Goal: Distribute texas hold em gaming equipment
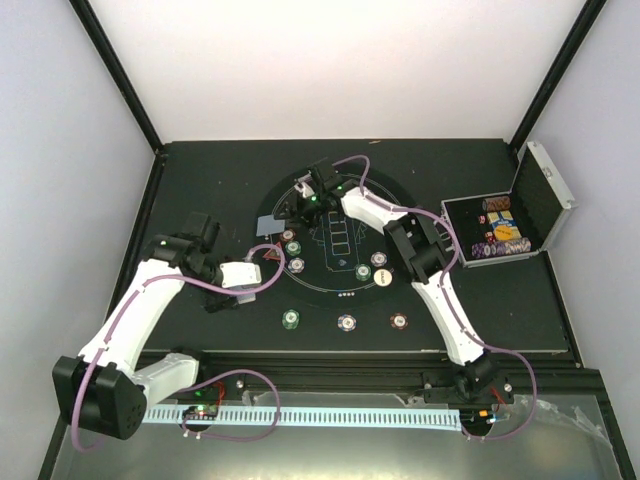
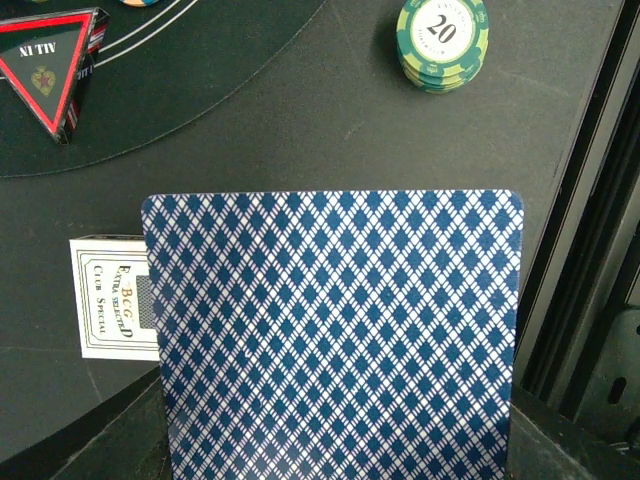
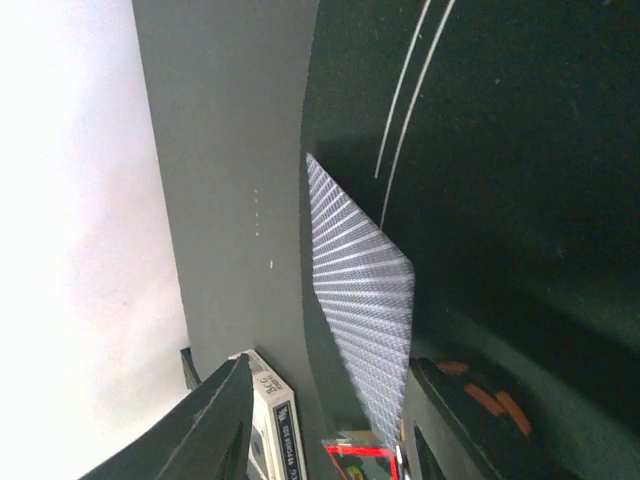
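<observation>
The left jaws were gripping the sides of a blue-diamond-backed deck of cards, which filled the lower part of the left wrist view with its back toward the lens. That arm hung over the dark surface (image 1: 200, 180), just off the left side of the round black mat (image 1: 340, 295).

Past the held deck I could see a white card box (image 2: 108, 297) lying flat on the surface. The red triangle marker (image 2: 45, 70) sat on the mat near its rim. A green chip stack (image 2: 442, 42) marked 20 stood just outside the rim.

The right jaws stood spread over the far left part of the mat. Their dark fingers (image 3: 215, 420) were on either side of a card (image 3: 360, 290), which lay back-up at the mat's rim with neither finger pressing it.

From above I counted more equipment on the mat. There was a green chip (image 1: 291, 248) near the marker, and a white round button (image 1: 381, 260) was just beside another green chip (image 1: 384, 279). Along the near rim were a pale chip (image 1: 347, 323) and a maroon chip (image 1: 398, 322). The silver case (image 1: 545, 200) stood open on the surface at the right, with chips inside.
</observation>
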Robot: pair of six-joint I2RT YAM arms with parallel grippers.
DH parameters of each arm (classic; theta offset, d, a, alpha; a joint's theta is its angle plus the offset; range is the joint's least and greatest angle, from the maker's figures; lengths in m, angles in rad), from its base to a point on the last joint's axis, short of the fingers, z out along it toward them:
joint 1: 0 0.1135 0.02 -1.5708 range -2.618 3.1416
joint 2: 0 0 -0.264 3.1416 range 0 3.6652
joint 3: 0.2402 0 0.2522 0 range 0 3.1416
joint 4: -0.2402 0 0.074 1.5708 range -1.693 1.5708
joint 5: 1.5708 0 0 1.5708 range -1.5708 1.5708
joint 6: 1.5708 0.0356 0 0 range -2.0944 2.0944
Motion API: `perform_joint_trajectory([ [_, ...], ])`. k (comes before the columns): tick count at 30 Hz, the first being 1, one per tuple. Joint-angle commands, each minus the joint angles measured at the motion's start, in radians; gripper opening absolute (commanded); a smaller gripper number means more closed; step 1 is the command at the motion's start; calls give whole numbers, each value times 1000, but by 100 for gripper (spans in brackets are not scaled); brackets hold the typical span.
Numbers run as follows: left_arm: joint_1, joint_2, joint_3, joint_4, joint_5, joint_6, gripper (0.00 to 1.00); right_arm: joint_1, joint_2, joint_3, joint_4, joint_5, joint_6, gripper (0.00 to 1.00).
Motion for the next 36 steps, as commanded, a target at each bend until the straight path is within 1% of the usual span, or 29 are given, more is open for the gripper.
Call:
perform_joint_trajectory([
  [1,4,-21,44,-35,23,-13,2,-10,-106,-5,-122,52,-88,46],
  [5,4,-29,51,-42,20,-11,2,-22,-215,-86,-169,120,-158,59],
  [10,4,-30,65,-48,21,-16,2,-30,-373,-258,-158,167,-203,68],
  [12,4,-29,74,-50,25,-20,2,-25,-463,-387,-79,158,-182,73],
  [15,4,-28,81,-52,32,-21,2,-7,-616,-636,120,90,-105,79],
  [19,3,-29,78,-43,33,-18,2,69,-800,-924,352,46,12,81],
  [22,4,-22,75,-42,32,-16,1,165,-894,-1075,496,41,98,81],
  [26,4,-19,76,-45,43,-13,2,258,-926,-1179,733,40,236,81],
  [32,4,-18,87,-47,62,-15,2,316,-828,-1208,1003,-5,397,76],
  [34,2,-17,91,-52,71,-11,2,326,-796,-1199,1054,-15,430,75],
  [36,2,-21,95,-54,77,-10,2,335,-773,-1179,1057,-18,436,74],
])
